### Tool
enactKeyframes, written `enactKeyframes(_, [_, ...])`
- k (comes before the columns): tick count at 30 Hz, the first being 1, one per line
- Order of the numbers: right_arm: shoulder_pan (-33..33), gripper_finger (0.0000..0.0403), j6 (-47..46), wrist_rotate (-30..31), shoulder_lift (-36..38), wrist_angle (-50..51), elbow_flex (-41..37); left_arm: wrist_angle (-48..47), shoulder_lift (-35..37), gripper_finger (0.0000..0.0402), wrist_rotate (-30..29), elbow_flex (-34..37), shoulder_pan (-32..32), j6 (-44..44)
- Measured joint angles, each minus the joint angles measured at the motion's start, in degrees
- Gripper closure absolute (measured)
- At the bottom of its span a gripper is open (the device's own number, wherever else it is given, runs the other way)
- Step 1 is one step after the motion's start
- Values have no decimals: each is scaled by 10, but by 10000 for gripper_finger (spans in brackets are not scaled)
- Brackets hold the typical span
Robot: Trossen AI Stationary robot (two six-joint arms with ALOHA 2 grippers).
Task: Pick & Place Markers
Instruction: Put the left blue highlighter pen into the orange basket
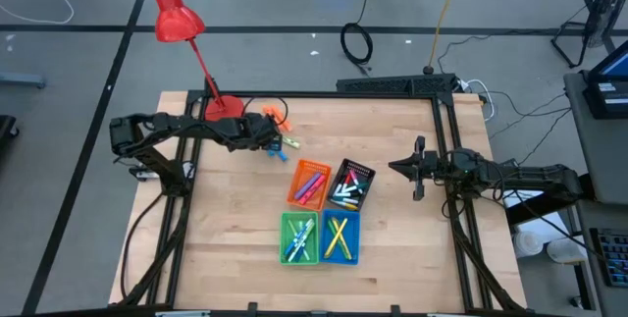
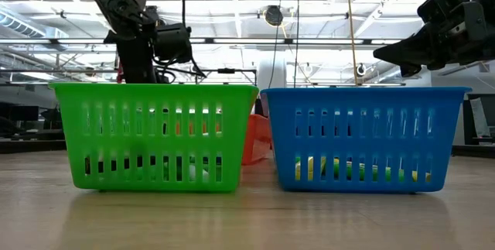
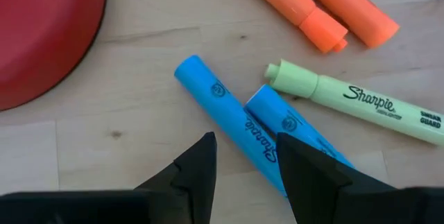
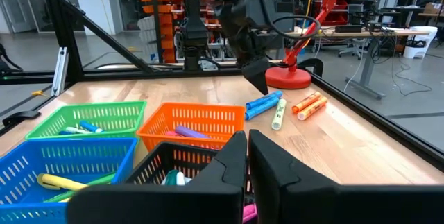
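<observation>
Several markers lie loose on the wooden table beside the red lamp base [image 3: 41, 30]: two blue ones [image 3: 222, 102] [image 3: 277, 113] side by side, a light green one [image 3: 354, 102] and two orange ones [image 3: 298, 5]. My left gripper [image 3: 246, 148] points steeply down over the blue pair [image 1: 291, 142], open; its fingers stand either side of the nearer blue marker's end, and I cannot tell whether they touch it. My right gripper [image 4: 248, 148] is shut and level at the table's right side [image 1: 397, 167], holding nothing.
Four small bins stand together mid-table: orange [image 1: 310, 182], black [image 1: 351, 184], green [image 1: 299, 237] and blue [image 1: 340, 237], each with markers inside. The red desk lamp [image 1: 177, 13] stands at the far left, its base [image 1: 224, 108] close to the loose markers.
</observation>
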State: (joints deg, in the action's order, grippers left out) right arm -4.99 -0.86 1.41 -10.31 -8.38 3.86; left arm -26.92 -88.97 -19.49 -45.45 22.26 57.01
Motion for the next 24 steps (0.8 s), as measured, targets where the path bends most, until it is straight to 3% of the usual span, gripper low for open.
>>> enactKeyframes(14, [0, 394, 0, 0, 0, -1, 0, 22, -69, 249, 27, -3, 10, -7])
enactKeyframes(24, [0, 394, 0, 0, 0, 0, 0, -36, -67, 250, 40, -3, -20, -43])
